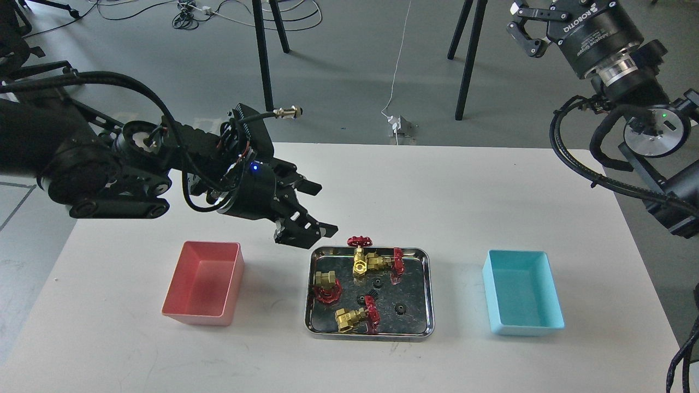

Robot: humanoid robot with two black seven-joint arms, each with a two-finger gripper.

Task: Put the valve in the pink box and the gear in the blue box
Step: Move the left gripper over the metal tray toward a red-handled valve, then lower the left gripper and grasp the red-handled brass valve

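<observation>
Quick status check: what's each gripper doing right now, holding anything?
Left gripper: open, empty, above the table near the steel tray.
Right gripper: open, empty, raised off beyond the table.

One head view looks forward and steeply down onto the white tabletop (464,180), floor filling the frame's top.

A: Floor?
B: Grey floor (349,65), smooth, evenly lit. Black stand legs (265,54) beyond the table's far edge, another pair (464,60) further right.
A: Cables?
B: Tangle of black cables (188,16) at the top, one thin white cable (401,54) running down to a small white plug block (397,126) just past the far edge.
A: Furniture?
B: White table (491,180), matte, faint scuffs.
</observation>
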